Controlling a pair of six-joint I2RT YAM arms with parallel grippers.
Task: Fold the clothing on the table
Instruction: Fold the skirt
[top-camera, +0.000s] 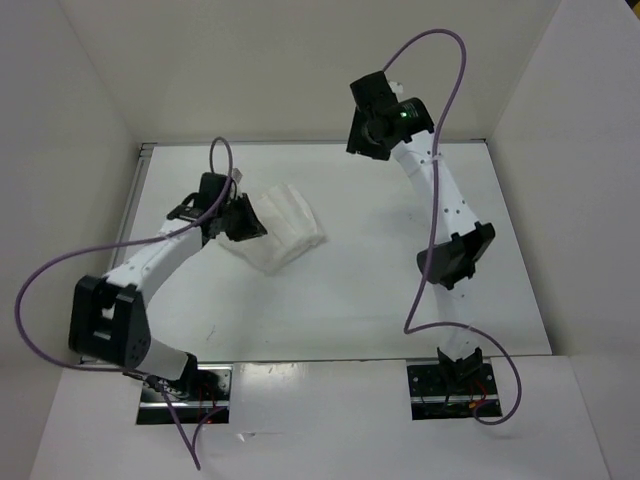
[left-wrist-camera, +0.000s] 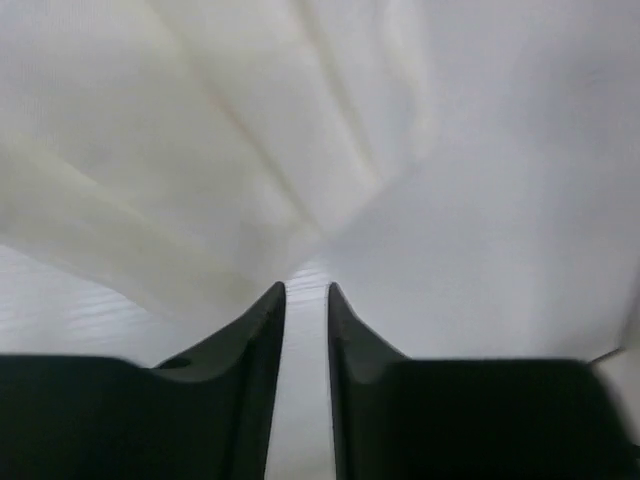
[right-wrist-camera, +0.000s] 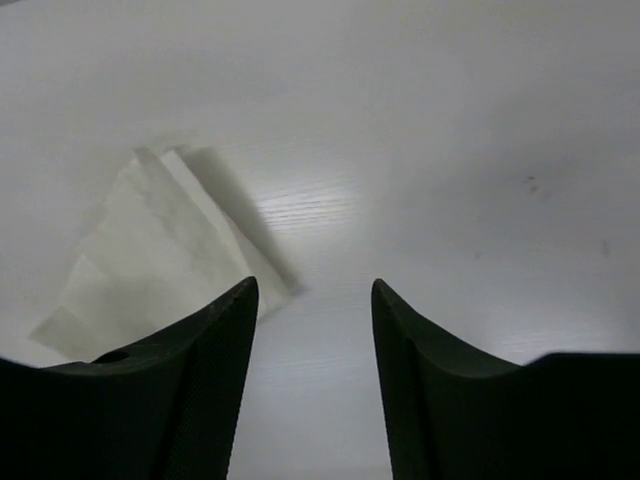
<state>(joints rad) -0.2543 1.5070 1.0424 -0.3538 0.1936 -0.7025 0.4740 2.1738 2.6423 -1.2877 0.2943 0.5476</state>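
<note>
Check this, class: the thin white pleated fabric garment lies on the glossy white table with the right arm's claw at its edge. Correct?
Wrong arm: the left claw is at the edge of the thin white pleated fabric garment on the glossy white table, as the top external view shows.

White arm links (top-camera: 160, 255), black joints (top-camera: 456, 255), purple cables (top-camera: 18, 305), black tapered fingers (right-wrist-camera: 215, 380), green light (top-camera: 404, 113)

Matte white walls (top-camera: 300, 70) — back and both sides, white near ledge (top-camera: 350, 440), faint dark specks (right-wrist-camera: 531, 184)
</note>
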